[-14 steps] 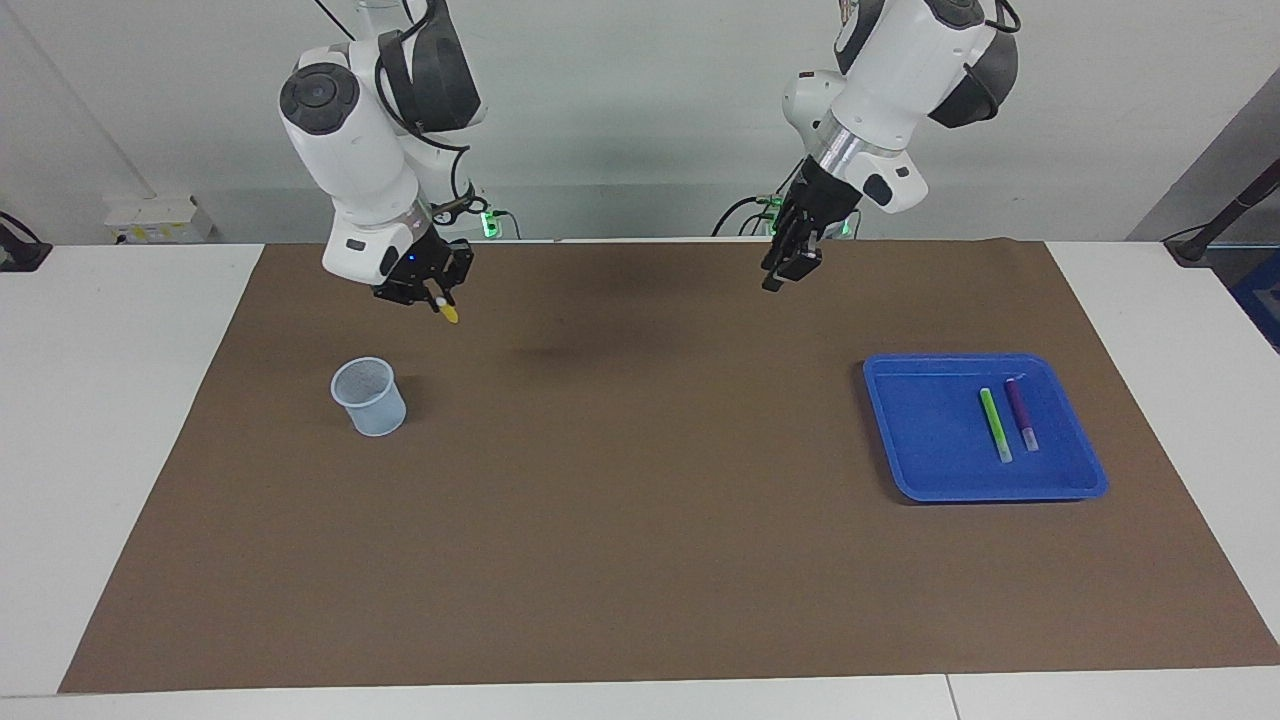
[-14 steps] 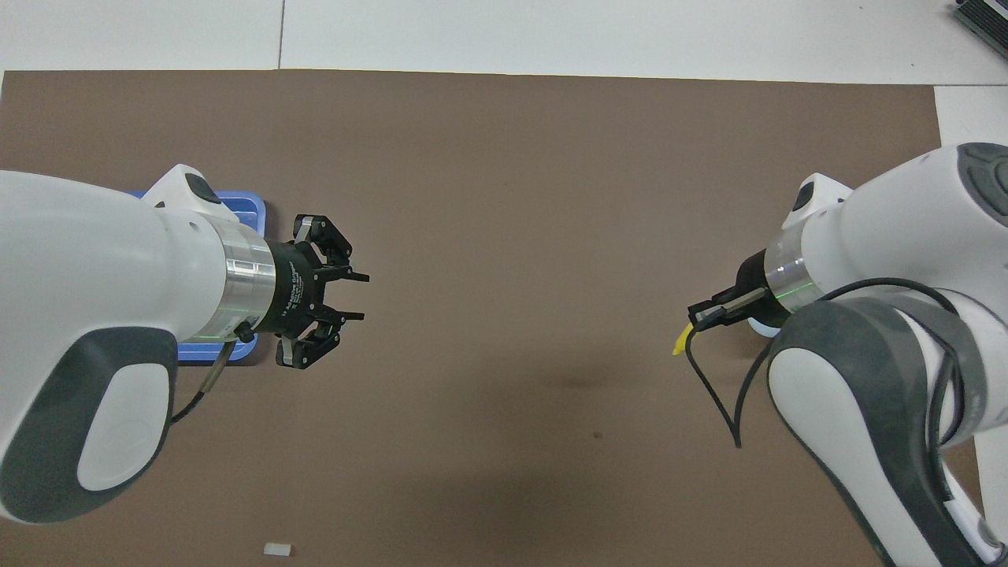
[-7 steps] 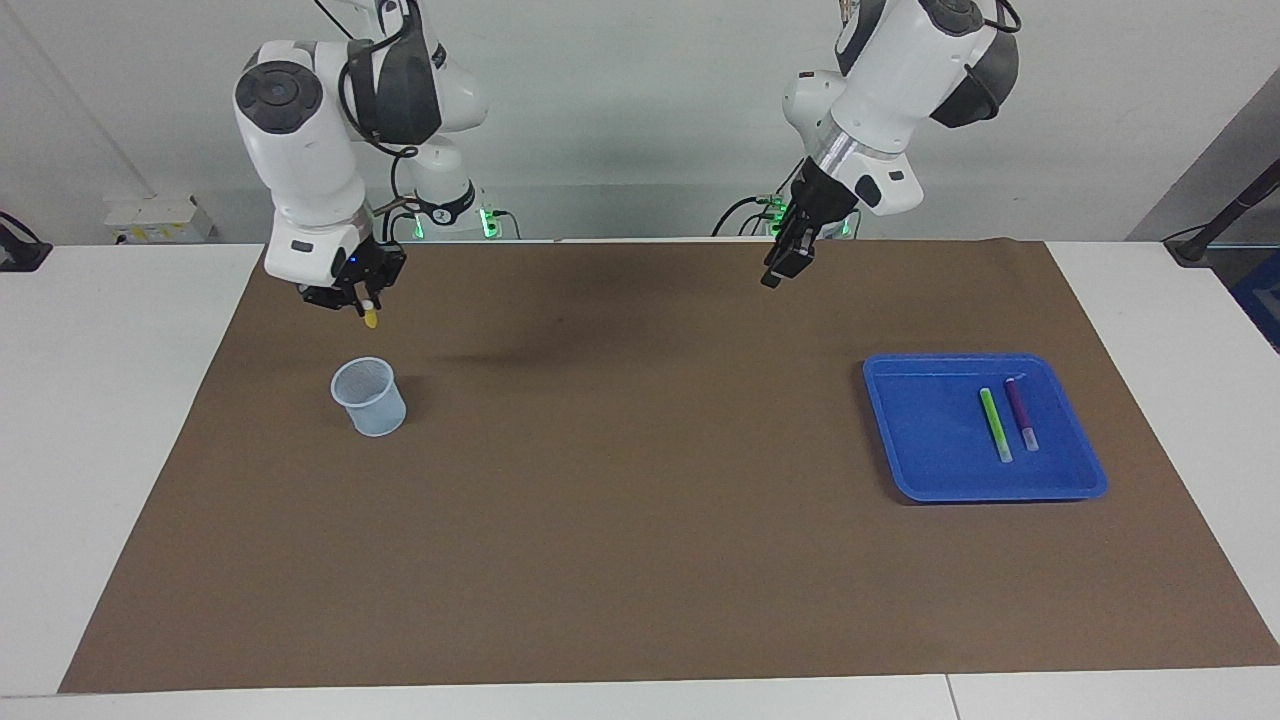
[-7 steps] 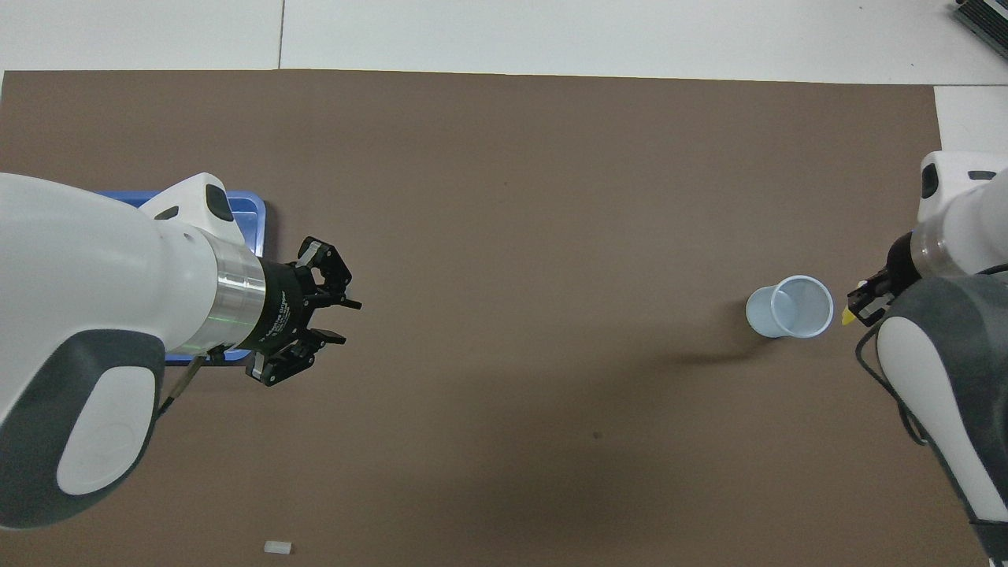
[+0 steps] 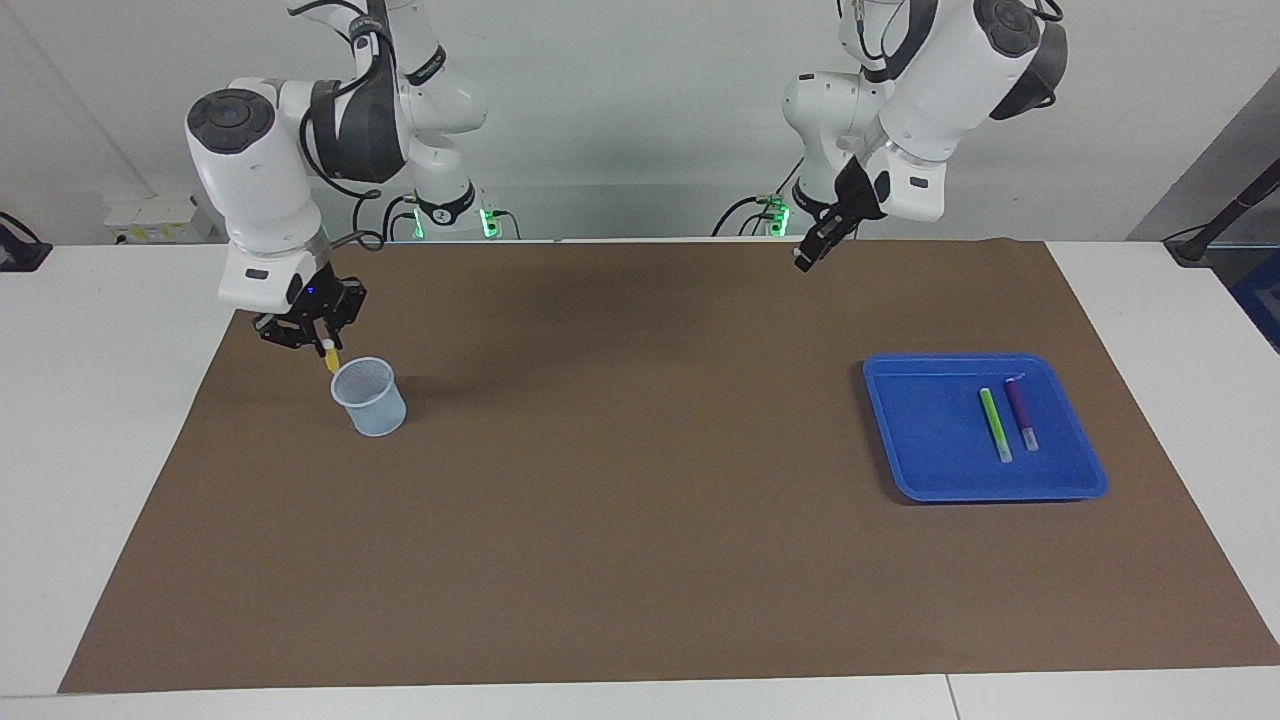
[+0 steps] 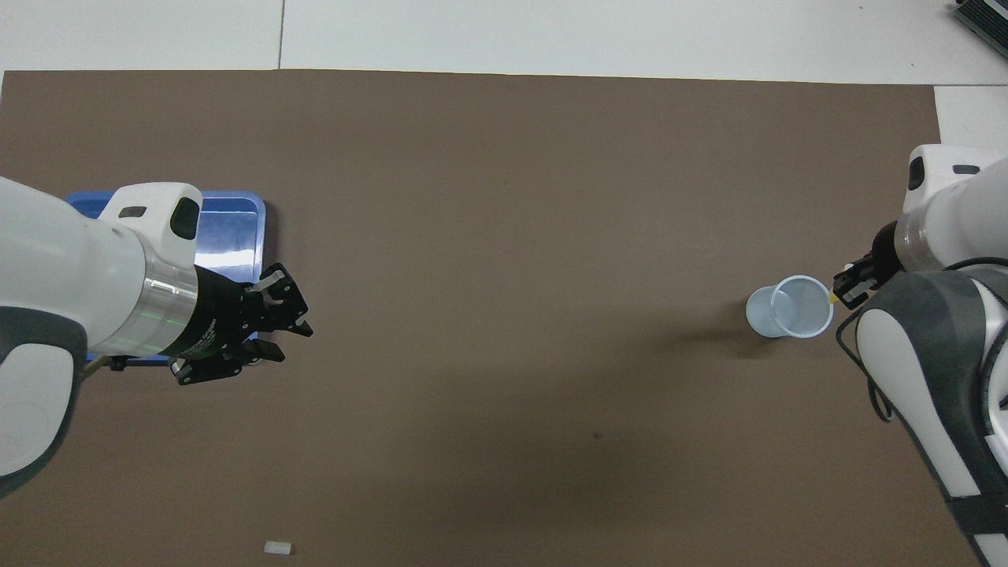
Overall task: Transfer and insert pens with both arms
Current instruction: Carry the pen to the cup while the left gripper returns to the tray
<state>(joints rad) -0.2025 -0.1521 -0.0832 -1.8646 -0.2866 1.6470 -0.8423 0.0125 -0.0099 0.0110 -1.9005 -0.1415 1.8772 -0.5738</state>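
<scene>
My right gripper [image 5: 320, 338] [image 6: 847, 285] is shut on the yellow pen [image 5: 331, 360] [image 6: 833, 299]. The pen points down, its tip at the rim of a pale blue cup [image 5: 369, 398] [image 6: 789, 307] on the side toward the right arm's end. The light green pen [image 5: 995, 425] and the purple pen [image 5: 1021, 412] lie side by side in the blue tray [image 5: 920, 435] [image 6: 228, 236]. In the overhead view the left arm hides both. My left gripper [image 5: 806, 257] [image 6: 293, 345] hangs open and holds nothing, raised over the mat beside the tray.
A brown mat [image 5: 640, 520] covers most of the white table. A small white bit [image 6: 277, 548] lies on the mat near the robots' edge. A black stand [image 5: 1215, 225] sits at the table corner by the left arm's end.
My right arm has swung toward its own end of the table and lowered the yellow pen to the cup's rim. The left gripper has drawn back toward the tray, still open.
</scene>
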